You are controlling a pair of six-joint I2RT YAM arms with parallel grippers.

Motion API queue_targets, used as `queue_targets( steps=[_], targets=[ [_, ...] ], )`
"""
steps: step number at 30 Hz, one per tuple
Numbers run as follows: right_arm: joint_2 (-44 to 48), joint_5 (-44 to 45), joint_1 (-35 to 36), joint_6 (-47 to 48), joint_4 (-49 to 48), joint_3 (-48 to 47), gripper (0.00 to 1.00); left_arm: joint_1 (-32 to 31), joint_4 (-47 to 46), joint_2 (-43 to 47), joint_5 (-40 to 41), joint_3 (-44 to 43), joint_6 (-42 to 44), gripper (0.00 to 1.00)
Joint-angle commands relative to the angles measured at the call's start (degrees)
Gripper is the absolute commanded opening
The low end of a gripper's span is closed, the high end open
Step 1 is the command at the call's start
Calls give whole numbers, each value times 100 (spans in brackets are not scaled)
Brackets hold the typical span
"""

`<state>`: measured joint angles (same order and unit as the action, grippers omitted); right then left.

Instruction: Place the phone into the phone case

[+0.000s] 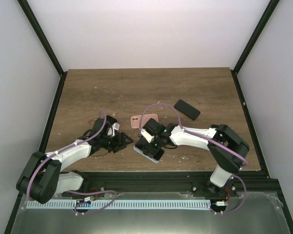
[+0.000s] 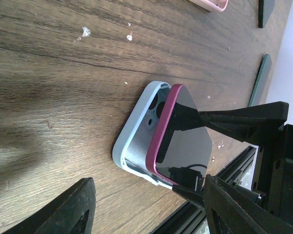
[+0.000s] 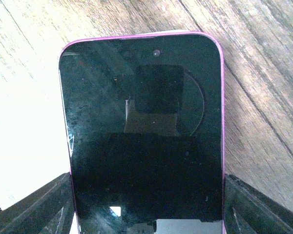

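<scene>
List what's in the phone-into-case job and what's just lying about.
Job: magenta-edged phone, light blue case, right end effector shut on the phone.
Lying about: pink case, black slab, both farther back.

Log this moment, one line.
right gripper: shut on phone | phone: tilted, one edge in case | left gripper: open, clear of case | seating: not done

Brown wooden table, pale blue phone case near front edge, pink slab mid-table, black slab farther back.
</scene>
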<state>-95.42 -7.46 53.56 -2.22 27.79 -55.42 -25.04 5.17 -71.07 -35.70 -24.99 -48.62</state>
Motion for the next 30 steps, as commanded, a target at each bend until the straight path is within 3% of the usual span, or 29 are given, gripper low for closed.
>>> queue_targets(
  steps=[1,30],
  targets=[
    [75,21,65,49,-296,-160,69,25,-147,-72,-94,33,2,62],
    [201,140,199,155,-642,-129,70,25,-280,-156,-197,57,-64,59]
  ],
)
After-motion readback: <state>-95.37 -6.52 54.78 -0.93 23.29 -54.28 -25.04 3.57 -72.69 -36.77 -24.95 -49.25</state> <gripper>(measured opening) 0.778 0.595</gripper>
